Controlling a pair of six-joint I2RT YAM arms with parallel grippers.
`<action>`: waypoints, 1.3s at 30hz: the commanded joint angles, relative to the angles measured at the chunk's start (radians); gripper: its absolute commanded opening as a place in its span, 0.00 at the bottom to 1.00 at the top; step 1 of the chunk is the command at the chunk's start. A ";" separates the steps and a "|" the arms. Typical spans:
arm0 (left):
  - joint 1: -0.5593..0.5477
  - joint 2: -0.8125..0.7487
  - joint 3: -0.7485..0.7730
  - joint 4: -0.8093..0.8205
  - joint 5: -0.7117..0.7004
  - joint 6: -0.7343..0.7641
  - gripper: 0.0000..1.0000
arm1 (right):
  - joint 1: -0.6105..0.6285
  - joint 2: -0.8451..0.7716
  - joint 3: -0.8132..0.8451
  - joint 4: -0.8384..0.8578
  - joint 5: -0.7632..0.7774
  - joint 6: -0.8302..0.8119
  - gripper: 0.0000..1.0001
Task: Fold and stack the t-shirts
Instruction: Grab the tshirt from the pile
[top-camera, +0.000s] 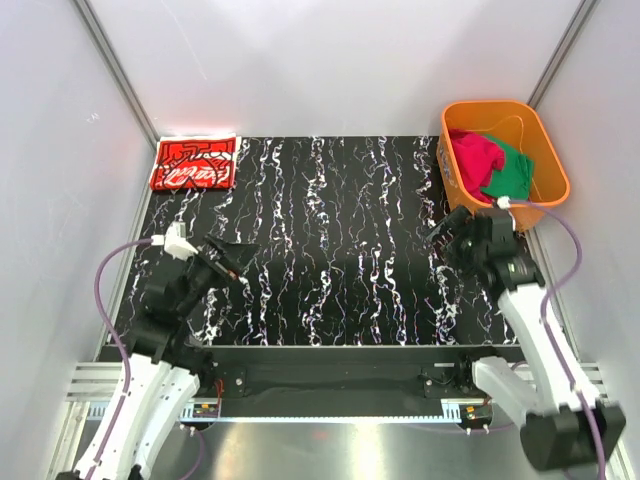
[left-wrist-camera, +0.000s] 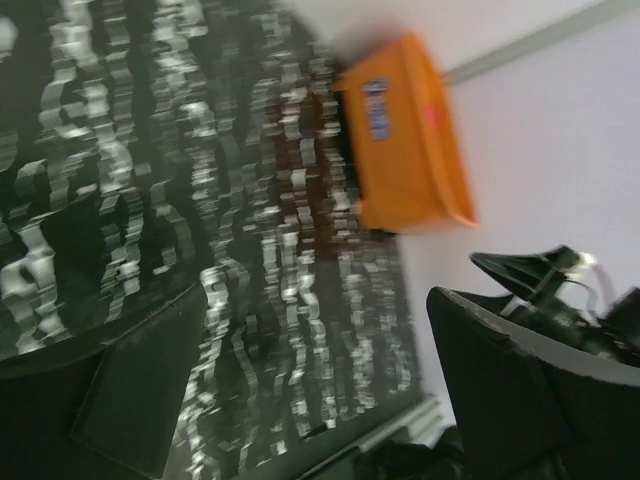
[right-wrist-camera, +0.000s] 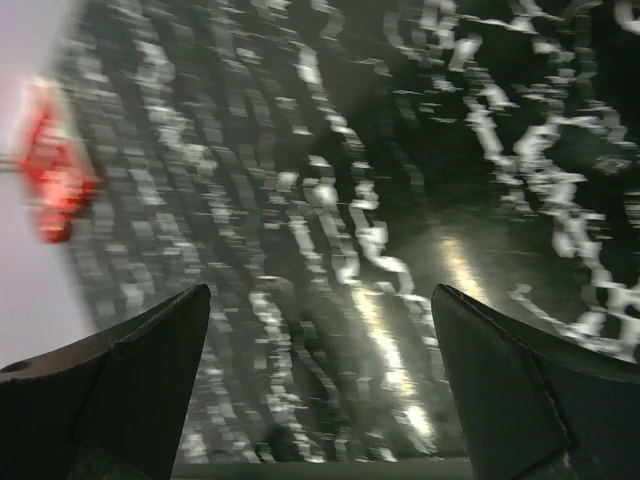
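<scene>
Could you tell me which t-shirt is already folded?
The red one with white print, on the table's far left corner; the crimson shirt and green shirt lie bunched in the tub.

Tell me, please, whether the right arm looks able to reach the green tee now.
Probably yes: the green tee lies uncovered in the open-topped tub, close beside the open, empty right end effector.

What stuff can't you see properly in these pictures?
- Top view: the crimson t-shirt and green t-shirt lie bunched in the orange tub; its wall hides their lower parts.
- Left wrist view: blur smears the tub's blue label; unreadable.
- Right wrist view: the printed red t-shirt is a blurred patch near the left edge; its print is lost.
</scene>
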 joint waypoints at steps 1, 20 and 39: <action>0.004 0.090 0.103 -0.271 -0.106 0.129 0.99 | -0.001 0.132 0.176 -0.134 0.133 -0.214 1.00; 0.001 0.057 0.198 -0.199 0.183 0.441 0.98 | -0.255 1.250 1.278 0.187 0.460 -0.511 0.89; 0.001 0.181 0.243 -0.171 0.237 0.371 0.56 | -0.271 1.480 1.859 0.064 0.384 -0.577 0.00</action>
